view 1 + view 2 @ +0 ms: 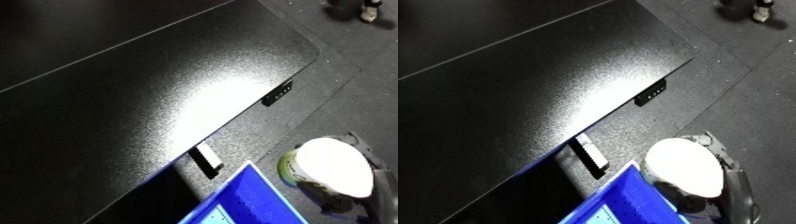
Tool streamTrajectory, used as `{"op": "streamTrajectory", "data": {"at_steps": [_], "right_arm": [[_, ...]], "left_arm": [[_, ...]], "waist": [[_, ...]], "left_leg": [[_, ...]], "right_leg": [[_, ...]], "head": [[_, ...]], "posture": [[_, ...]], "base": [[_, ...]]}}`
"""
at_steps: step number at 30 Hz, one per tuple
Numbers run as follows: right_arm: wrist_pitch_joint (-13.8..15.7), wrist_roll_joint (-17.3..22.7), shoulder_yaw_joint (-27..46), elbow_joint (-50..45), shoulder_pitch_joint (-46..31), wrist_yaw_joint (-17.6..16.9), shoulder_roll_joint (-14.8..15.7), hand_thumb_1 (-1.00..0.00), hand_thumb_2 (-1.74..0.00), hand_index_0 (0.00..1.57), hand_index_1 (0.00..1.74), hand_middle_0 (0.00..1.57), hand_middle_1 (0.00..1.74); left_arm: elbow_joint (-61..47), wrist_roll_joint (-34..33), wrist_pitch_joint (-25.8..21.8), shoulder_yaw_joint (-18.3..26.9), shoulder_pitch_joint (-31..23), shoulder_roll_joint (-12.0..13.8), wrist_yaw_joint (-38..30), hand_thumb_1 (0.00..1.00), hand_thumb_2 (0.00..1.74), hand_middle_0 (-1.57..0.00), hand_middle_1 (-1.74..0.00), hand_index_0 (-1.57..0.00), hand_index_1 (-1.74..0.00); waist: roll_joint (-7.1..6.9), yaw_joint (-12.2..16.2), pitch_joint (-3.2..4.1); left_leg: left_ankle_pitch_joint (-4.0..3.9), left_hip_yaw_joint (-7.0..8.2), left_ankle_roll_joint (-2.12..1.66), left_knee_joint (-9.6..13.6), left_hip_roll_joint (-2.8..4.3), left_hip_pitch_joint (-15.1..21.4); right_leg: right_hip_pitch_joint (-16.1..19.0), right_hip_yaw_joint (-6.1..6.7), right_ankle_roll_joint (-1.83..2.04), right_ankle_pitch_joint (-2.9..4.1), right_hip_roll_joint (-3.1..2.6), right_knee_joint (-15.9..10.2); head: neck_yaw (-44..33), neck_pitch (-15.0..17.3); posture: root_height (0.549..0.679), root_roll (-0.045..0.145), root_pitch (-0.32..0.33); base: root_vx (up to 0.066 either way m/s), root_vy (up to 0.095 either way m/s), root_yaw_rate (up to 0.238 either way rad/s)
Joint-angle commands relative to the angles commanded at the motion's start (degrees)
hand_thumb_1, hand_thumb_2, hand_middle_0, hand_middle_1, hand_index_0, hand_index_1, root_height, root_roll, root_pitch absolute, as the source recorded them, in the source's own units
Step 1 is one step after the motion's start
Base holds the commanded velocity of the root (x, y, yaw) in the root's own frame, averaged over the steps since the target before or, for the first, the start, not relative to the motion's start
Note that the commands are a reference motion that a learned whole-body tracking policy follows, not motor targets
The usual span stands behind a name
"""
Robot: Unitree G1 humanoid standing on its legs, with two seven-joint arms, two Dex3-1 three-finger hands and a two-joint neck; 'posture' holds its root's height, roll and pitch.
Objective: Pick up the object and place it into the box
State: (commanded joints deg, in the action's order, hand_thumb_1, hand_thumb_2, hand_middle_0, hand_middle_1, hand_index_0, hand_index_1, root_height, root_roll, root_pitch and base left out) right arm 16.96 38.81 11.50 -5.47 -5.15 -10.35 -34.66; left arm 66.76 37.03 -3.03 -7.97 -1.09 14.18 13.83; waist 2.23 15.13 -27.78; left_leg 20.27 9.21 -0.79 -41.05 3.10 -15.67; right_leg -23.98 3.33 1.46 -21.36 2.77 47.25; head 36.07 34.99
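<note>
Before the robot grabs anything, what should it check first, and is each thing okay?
1. Blue bin in view: ok, its corner shows at the lower edge, beside the black table.
2. Object to pick up found: ok, a white cup shows at lower right.
3. Hands in view: ok, the right hand shows at lower right.
4. What the right hand holds: the white cup.
5. Camera aimed at the work: not ok, the view is tilted, showing mostly table and floor.
</note>
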Motion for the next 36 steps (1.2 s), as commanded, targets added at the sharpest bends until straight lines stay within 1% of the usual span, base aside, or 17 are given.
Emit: {"op": "streamTrajectory", "data": {"at_steps": [2, 6, 9, 12, 15, 17, 19, 22, 27, 30, 34, 36], "right_arm": [[1.2, 0.4, -0.4, 3.6, -1.6, 2.7, 0.7, -0.9, -1.57, 1.41, 1.57, 1.41, 1.57], [2.3, 1.6, -1.2, 11.9, -2.9, 7.1, 1.6, -0.9, -1.57, 1.41, 1.57, 1.41, 1.57], [2.5, 2.9, -2.6, 18.4, -2.8, 8.7, 1.7, -0.9, -1.57, 1.41, 1.57, 1.41, 1.57], [1.9, 4.7, -3.9, 24.8, -1.4, 9.1, 1.2, -0.9, -1.57, 1.41, 1.57, 1.41, 1.57], [1.1, 7.8, -5.3, 31.3, 0.9, 9.9, 0.4, -0.75, -1.3, 1.18, 1.3, 1.18, 1.3], [0.7, 9.6, -6.2, 35.6, 2.4, 11.0, -0.2, -0.65, -1.13, 1.02, 1.13, 1.02, 1.13], [0.5, 10.4, -6.8, 39.3, 3.7, 11.8, -0.7, -0.55, -0.96, 0.86, 0.96, 0.86, 0.96], [0.2, 10.2, -7.0, 43.2, 5.3, 12.6, -1.5, -0.4, -0.7, 0.63, 0.7, 0.63, 0.7], [0.6, 8.1, -7.9, 48.5, 7.9, 13.4, -2.2, -0.15, -0.26, 0.24, 0.26, 0.24, 0.26], [0.5, 7.6, -8.6, 50.6, 9.3, 13.7, -2.3, 0.0, 0.0, 0.0, 0.0, 0.0, 0.0], [0.1, 6.5, -9.4, 51.2, 10.2, 14.0, -2.1, 0.0, 0.0, 0.0, 0.0, 0.0, 0.0], [-0.1, 5.9, -9.7, 51.0, 10.4, 13.6, -1.9, 0.0, 0.0, 0.0, 0.0, 0.0, 0.0]], "left_arm": [[-0.2, 0.7, -0.4, -0.3, -0.8, -0.3, 0.3, 0.0, 0.0, 0.0, 0.0, 0.0, 0.0], [0.2, 0.5, -0.1, 0.6, -1.3, 0.0, 1.3, 0.0, 0.0, 0.0, 0.0, 0.0, 0.0], [0.4, -0.3, 0.6, 0.8, -0.6, 0.5, 1.7, 0.0, 0.0, 0.0, 0.0, 0.0, 0.0], [0.6, -0.9, 1.4, 0.3, 0.4, 1.2, 1.9, 0.0, 0.0, 0.0, 0.0, 0.0, 0.0], [0.7, -1.7, 1.9, -0.6, 1.4, 1.8, 2.1, 0.0, 0.0, 0.0, 0.0, 0.0, 0.0], [0.7, -2.3, 2.2, -1.3, 1.9, 2.0, 2.3, 0.0, 0.0, 0.0, 0.0, 0.0, 0.0], [0.7, -2.7, 2.4, -1.9, 2.3, 2.1, 2.4, 0.0, 0.0, 0.0, 0.0, 0.0, 0.0], [0.7, -3.2, 2.6, -2.7, 2.9, 2.3, 2.7, 0.0, 0.0, 0.0, 0.0, 0.0, 0.0], [0.9, -3.3, 3.0, -3.8, 3.5, 2.5, 2.8, 0.0, 0.0, 0.0, 0.0, 0.0, 0.0], [0.9, -3.2, 3.0, -4.2, 3.8, 2.5, 3.0, 0.0, 0.0, 0.0, 0.0, 0.0, 0.0], [1.0, -2.7, 3.1, -4.7, 4.2, 2.5, 2.9, 0.0, 0.0, 0.0, 0.0, 0.0, 0.0], [1.0, -2.4, 3.2, -4.8, 4.3, 2.6, 2.9, 0.0, 0.0, 0.0, 0.0, 0.0, 0.0]], "waist": [[0.32, 0.7, -0.16], [0.96, 1.2, 0.1], [1.4, 0.9, 0.33], [1.9, 0.3, 0.44], [2.44, -0.4, 0.53], [2.85, -1.0, 0.61], [3.25, -1.5, 0.7], [3.79, -2.1, 0.83], [4.51, -2.9, 1.3], [4.69, -3.3, 1.48], [4.73, -3.7, 1.51], [4.63, -3.9, 1.51]], "left_leg": [[0.05, 0.5, 0.17, 0.8, -0.3, 1.1], [0.72, 1.04, 0.6, 2.3, -1.16, 2.2], [1.18, 1.03, 0.85, 2.8, -1.62, 2.5], [1.42, 0.71, 1.0, 2.6, -2.01, 2.3], [1.49, 0.24, 1.07, 2.1, -2.38, 1.8], [1.49, -0.07, 1.1, 1.6, -2.62, 1.4], [1.4, -0.38, 1.09, 1.2, -2.87, 1.1], [1.17, -0.74, 1.02, 0.7, -3.22, 0.6], [0.76, -1.0, 0.82, 0.0, -3.71, 0.0], [0.66, -1.17, 0.77, -0.1, -3.87, -0.4], [0.29, -1.42, 0.56, -0.7, -4.01, -1.0], [0.25, -1.5, 0.55, -1.0, -4.02, -1.3]], "right_leg": [[0.5, 0.48, -0.01, -0.06, -0.21, -0.5], [1.2, 0.75, -0.12, 0.09, -0.35, -1.7], [1.3, 0.64, -0.24, 0.21, -0.29, -2.2], [1.2, 0.42, -0.45, 0.3, -0.22, -2.3], [1.0, 0.2, -0.75, 0.28, -0.17, -2.0], [0.8, 0.06, -0.97, 0.23, -0.12, -1.7], [0.7, -0.09, -1.15, 0.18, -0.03, -1.4], [0.5, -0.28, -1.33, 0.14, 0.06, -1.0], [0.1, -0.44, -1.53, 0.05, 0.11, -0.4], [-0.2, -0.61, -1.61, 0.01, 0.15, -0.2], [-0.5, -0.84, -1.69, -0.01, 0.2, 0.2], [-0.7, -0.98, -1.72, -0.07, 0.19, 0.4]], "head": [[1.7, 1.6], [4.6, 2.8], [6.7, 3.6], [9.0, 3.8], [11.4, 3.7], [13.0, 3.8], [14.2, 3.6], [15.2, 3.9], [15.7, 4.5], [15.3, 6.0], [13.9, 7.0], [13.1, 7.9]], "posture": [[0.632, 0.075, -0.04], [0.634, 0.079, -0.04], [0.635, 0.08, -0.037], [0.635, 0.081, -0.036], [0.635, 0.082, -0.035], [0.634, 0.082, -0.035], [0.633, 0.083, -0.036], [0.633, 0.085, -0.038], [0.632, 0.088, -0.039], [0.631, 0.089, -0.037], [0.631, 0.09, -0.036], [0.63, 0.091, -0.036]], "base": [[0.009, 0.095, -0.151], [-0.006, 0.048, -0.066], [-0.041, -0.001, 0.036], [-0.051, -0.023, 0.076], [-0.051, -0.034, 0.076], [-0.043, -0.032, 0.068], [-0.024, -0.029, 0.055], [-0.016, -0.022, 0.049], [0.007, -0.014, 0.051], [0.003, -0.008, 0.057], [-0.005, -0.006, 0.069], [0.002, -0.003, 0.055]]}}
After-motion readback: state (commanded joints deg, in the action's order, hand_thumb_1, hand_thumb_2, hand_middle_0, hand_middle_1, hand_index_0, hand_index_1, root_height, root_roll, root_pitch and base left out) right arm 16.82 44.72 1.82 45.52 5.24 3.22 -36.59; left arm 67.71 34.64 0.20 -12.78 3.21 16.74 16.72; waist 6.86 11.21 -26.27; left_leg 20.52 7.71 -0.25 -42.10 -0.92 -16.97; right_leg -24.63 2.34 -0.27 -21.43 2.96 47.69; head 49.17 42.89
